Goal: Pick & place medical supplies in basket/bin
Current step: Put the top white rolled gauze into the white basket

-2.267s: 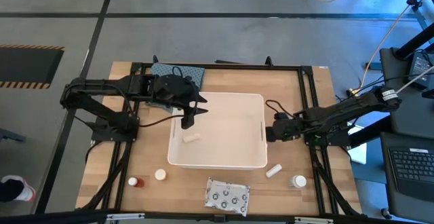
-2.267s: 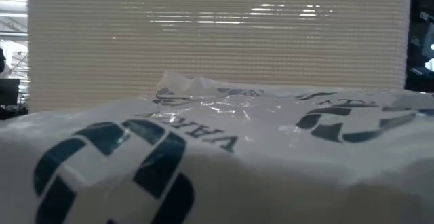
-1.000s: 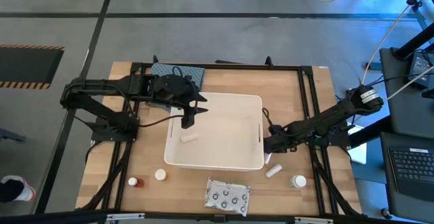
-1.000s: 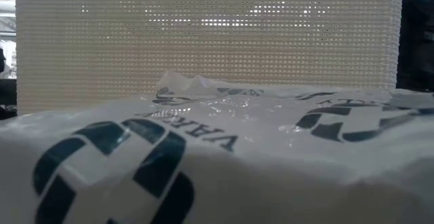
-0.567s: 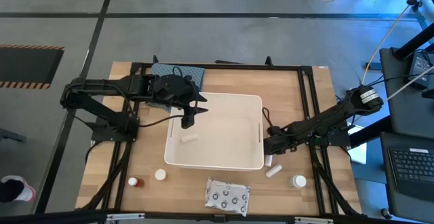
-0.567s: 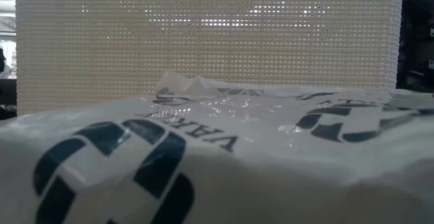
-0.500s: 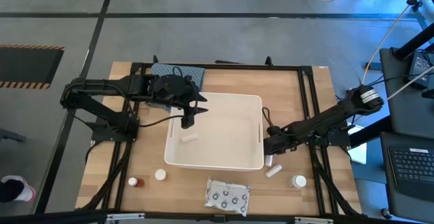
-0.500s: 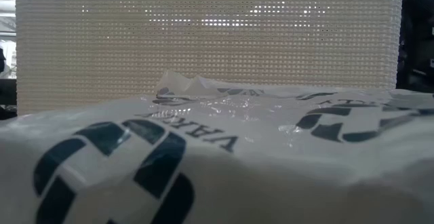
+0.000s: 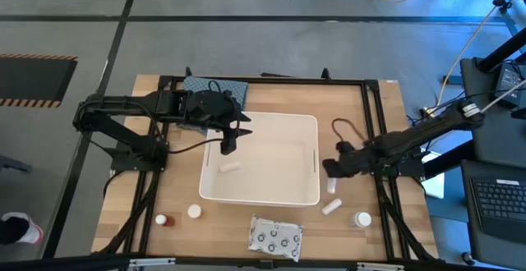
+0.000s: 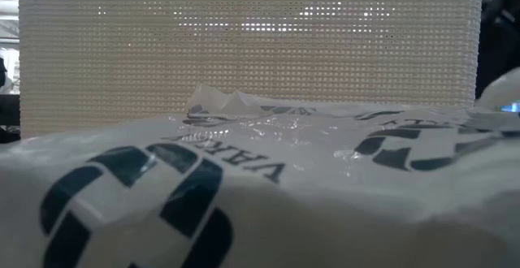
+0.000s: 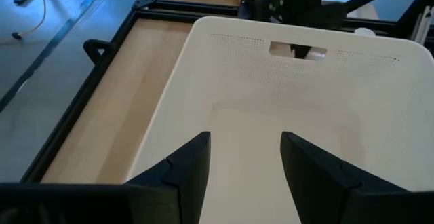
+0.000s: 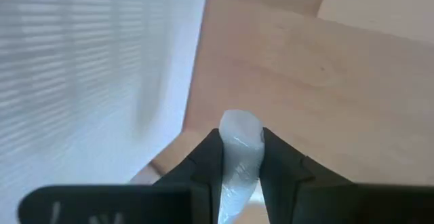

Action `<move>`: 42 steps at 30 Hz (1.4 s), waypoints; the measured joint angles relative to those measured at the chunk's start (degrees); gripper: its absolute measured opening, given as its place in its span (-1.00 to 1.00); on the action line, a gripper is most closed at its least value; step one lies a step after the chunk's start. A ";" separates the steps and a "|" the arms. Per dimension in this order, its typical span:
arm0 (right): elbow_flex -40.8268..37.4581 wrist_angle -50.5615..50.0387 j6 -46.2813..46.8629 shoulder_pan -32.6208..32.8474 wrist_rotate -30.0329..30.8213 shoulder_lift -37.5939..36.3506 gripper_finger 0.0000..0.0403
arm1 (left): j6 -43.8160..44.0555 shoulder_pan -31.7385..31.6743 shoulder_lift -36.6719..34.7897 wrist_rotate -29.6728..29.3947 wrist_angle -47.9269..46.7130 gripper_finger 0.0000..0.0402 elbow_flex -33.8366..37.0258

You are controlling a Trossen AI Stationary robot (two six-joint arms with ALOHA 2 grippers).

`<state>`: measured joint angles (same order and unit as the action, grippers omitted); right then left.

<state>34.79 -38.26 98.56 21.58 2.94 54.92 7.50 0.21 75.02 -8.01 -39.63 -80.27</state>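
High, low and wrist views of the worktop [image 9: 173, 197]. The white bin [image 9: 261, 158] stands at the centre of the wooden surface, with one short white tube [image 9: 231, 167] lying on its floor near the left wall.

The right tool [image 9: 331, 173] is just outside the bin's right wall, close to the slot handle, and its fingers [image 12: 207, 157] are clamped on a white tube [image 12: 239, 153], which stands up between them above the wood in the right wrist view. The bin wall fills one side of that view.

The left tool [image 9: 228, 144] hangs over the bin's far-left interior; in the left wrist view its two dark fingers [image 11: 192, 168] stand apart with nothing between them, above the bare bin floor.

Outside the bin, on the near part of the worktop:
- a second white tube [image 9: 331, 207] just beyond the near-right corner;
- a white round-capped bottle [image 9: 362, 219] to the right of it;
- a flat silvery packet [image 9: 275, 236] with dark dots near the front edge, which also fills the foreground of the low view;
- another white bottle [image 9: 194, 212] and a small red-brown bottle [image 9: 163, 220] at the near left.

A blue-grey folded cloth [image 9: 215, 89] lies beyond the bin's far-left corner, partly under the left arm.
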 joint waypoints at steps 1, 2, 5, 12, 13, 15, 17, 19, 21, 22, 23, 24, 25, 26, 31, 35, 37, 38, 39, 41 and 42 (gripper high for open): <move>0.00 -0.73 -0.04 0.00 0.27 -2.08 -0.64 | 0.24 0.00 0.00 0.00 0.00 -0.14 0.00; 0.00 -1.06 -0.15 0.00 1.05 -4.05 -0.64 | 0.29 0.01 0.00 0.02 0.00 -0.14 0.00; 0.05 -0.70 -1.71 0.00 5.19 -9.69 -0.64 | 0.29 0.00 0.00 0.07 0.01 -0.14 0.00; 6.75 -1.13 -14.74 -0.01 19.51 -17.79 -0.64 | 0.31 0.00 0.00 0.13 -0.01 -0.14 0.00; 8.54 -0.93 -18.67 -0.02 21.99 -18.17 -0.64 | 0.37 0.02 0.00 0.15 -0.01 -0.14 0.00; 12.66 0.88 -26.70 -0.02 27.13 -18.17 -0.64 | 0.91 0.01 0.00 0.13 0.04 -0.14 0.00; 16.46 5.08 -37.72 -0.02 32.07 -17.23 -0.64 | 1.87 -0.02 0.06 0.01 1.19 -0.14 0.04; 20.00 11.80 -50.04 -0.04 36.03 -15.41 -0.64 | 4.33 -0.23 0.32 0.19 3.81 -0.14 0.04; 22.86 18.30 -62.24 -0.04 38.15 -12.68 -0.64 | 7.05 -0.84 0.50 2.19 6.92 -0.14 0.07; 24.10 21.18 -67.36 -0.12 38.71 -10.96 -0.64 | 7.79 -1.10 0.85 3.34 9.22 -0.14 0.02; 25.32 23.45 -71.56 -0.44 38.78 -9.30 -0.64 | 8.25 -1.21 1.21 4.79 11.28 -0.14 -0.02; 26.54 25.27 -74.85 -0.90 38.68 -7.38 -0.64 | 8.27 -1.49 1.58 6.55 12.61 -0.14 -0.01; 27.63 26.55 -77.14 -1.49 38.65 -5.38 -0.64 | 8.35 -1.70 2.09 8.40 14.45 -0.14 0.02; 28.72 27.23 -78.76 -2.17 38.57 -3.46 -0.64 | 8.65 -1.87 2.77 10.42 17.32 -0.14 0.02; 34.54 28.22 -84.66 -5.04 38.57 6.26 -0.64 | 8.62 -1.97 6.30 16.17 26.12 -0.14 0.02; 40.02 28.96 -88.63 -5.82 37.17 12.45 -0.64 | 8.20 -1.99 9.06 16.12 28.40 -0.14 0.02; 42.37 29.07 -90.00 -6.15 35.78 15.08 -0.64 | 6.98 -1.99 10.13 16.43 29.46 -0.13 0.02; 43.36 29.02 -90.30 -6.23 35.29 16.23 -0.64 | 6.16 -1.99 10.56 16.66 30.44 -0.13 0.02; 44.21 28.96 -90.76 -6.41 34.56 17.29 -0.64 | 5.40 -1.93 10.84 16.87 31.37 -0.12 0.02; 45.39 28.73 -91.53 -6.49 34.36 18.77 -0.64 | 4.37 -1.61 11.24 16.92 32.61 -0.10 0.02; 45.80 28.24 -91.64 -6.49 34.35 19.27 -0.64 | 3.89 -1.48 11.28 16.92 32.84 -0.09 0.02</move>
<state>80.59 -10.03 6.93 15.09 37.29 74.19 11.39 -1.27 86.30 8.91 -6.79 -80.25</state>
